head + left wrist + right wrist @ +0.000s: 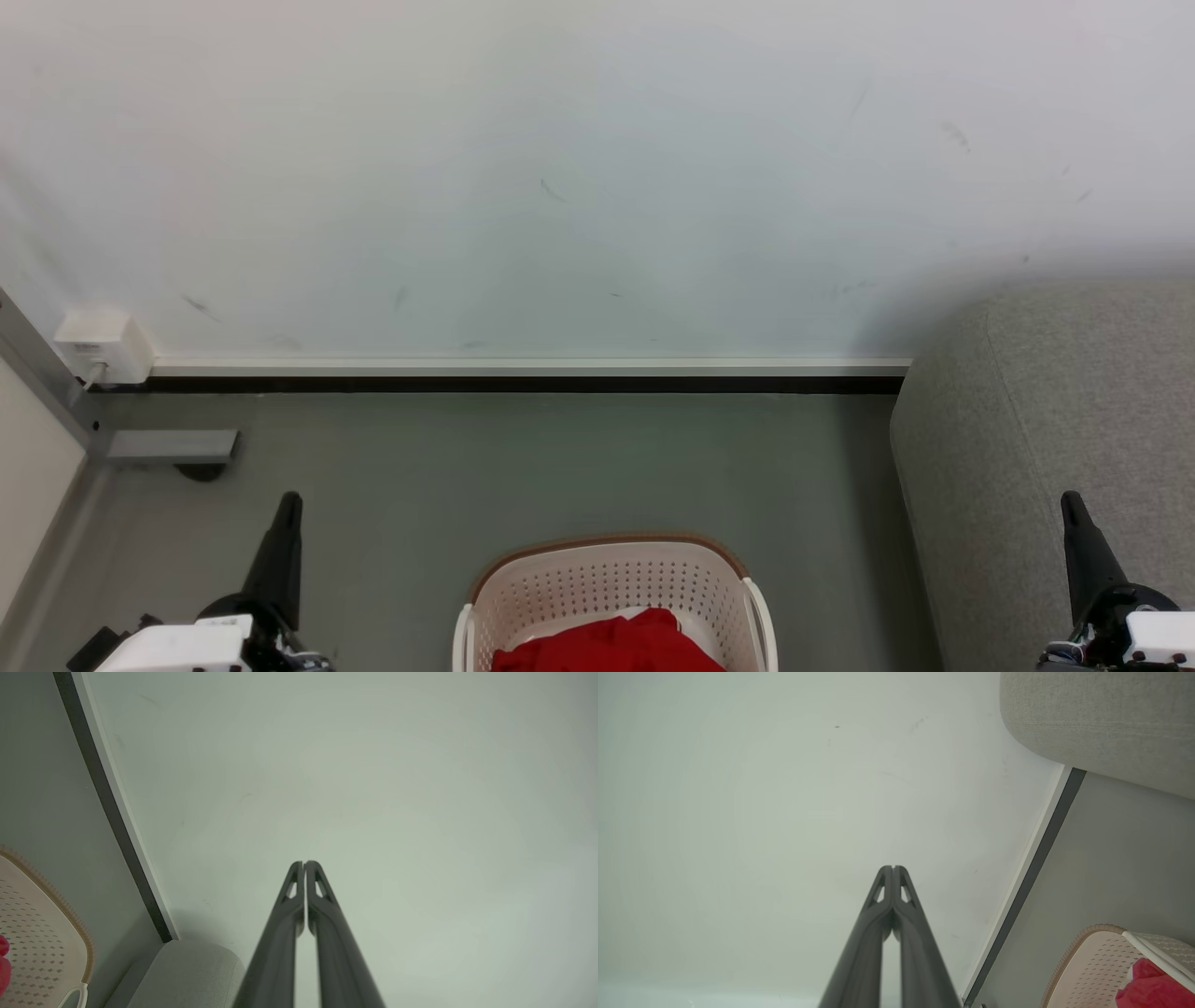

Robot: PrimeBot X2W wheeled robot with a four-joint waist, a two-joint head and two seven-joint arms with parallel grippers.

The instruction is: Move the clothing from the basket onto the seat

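Observation:
The cream-white basket (607, 583) with its brown rim stands on the floor at the bottom centre of the head view, and red clothing (611, 644) lies bunched inside it. The grey seat (1046, 439) rises at the right, close beside the basket. My left gripper (288, 504) points up at the lower left, well left of the basket, shut and empty. At the lower right my right gripper (1070, 504) is shut and empty in front of the seat. In the wrist views the left gripper (303, 863) and the right gripper (893, 868) have tips touching, facing the wall.
A pale wall with a white and black skirting (523, 373) runs behind the grey floor (523, 467). A white wall socket (103, 345) and a grey bracket (173, 448) sit at the far left beside a panel edge. Open floor lies between basket and wall.

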